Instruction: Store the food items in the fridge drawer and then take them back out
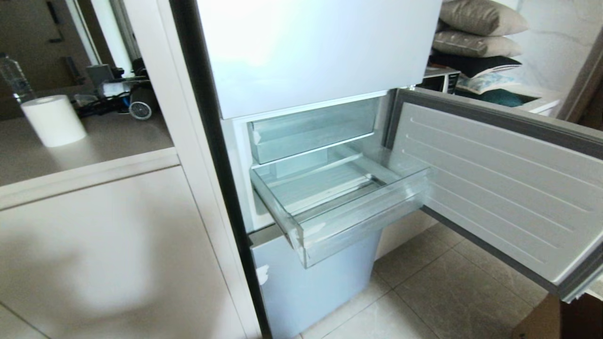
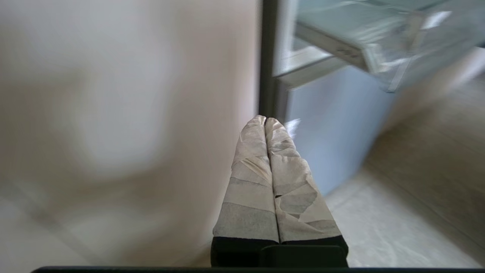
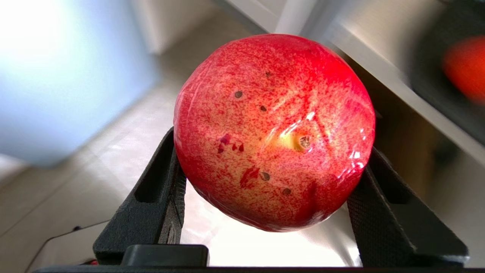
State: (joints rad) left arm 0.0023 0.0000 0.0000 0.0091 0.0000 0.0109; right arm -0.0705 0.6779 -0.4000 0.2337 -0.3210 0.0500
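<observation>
While the drawer [image 1: 330, 212] stands pulled out of the fridge [image 1: 301, 56] with nothing visible on its ribbed floor, the fruit [image 3: 274, 132] is not in it: the right wrist view shows it clamped between the two black fingers [image 3: 159, 204] of the right gripper [image 3: 265, 212], which are spread wide around its sides and press it at left and right. The fruit is round, so it has no long axis to line up; what counts is where the drawer's open top lies from this gripper. That I cannot read directly, since neither arm appears in the head view and the right wrist view shows mostly floor tiles, a pale blue panel and the edge of a light tabletop with a dark dish on it beyond the fruit. My judgement is that the gripper is low and off to the door side, so the fruit must travel up over the tall clear front wall before it can go down into the bin. A blurred red shape [image 3: 464, 68] sits off beyond that edge; I cannot tell what it is. The left gripper [image 2: 266, 120] points nearly level in front of the cabinet and fridge, its taped fingers pressed together and holding nothing, so the right arm is the one placed to do the storing.
</observation>
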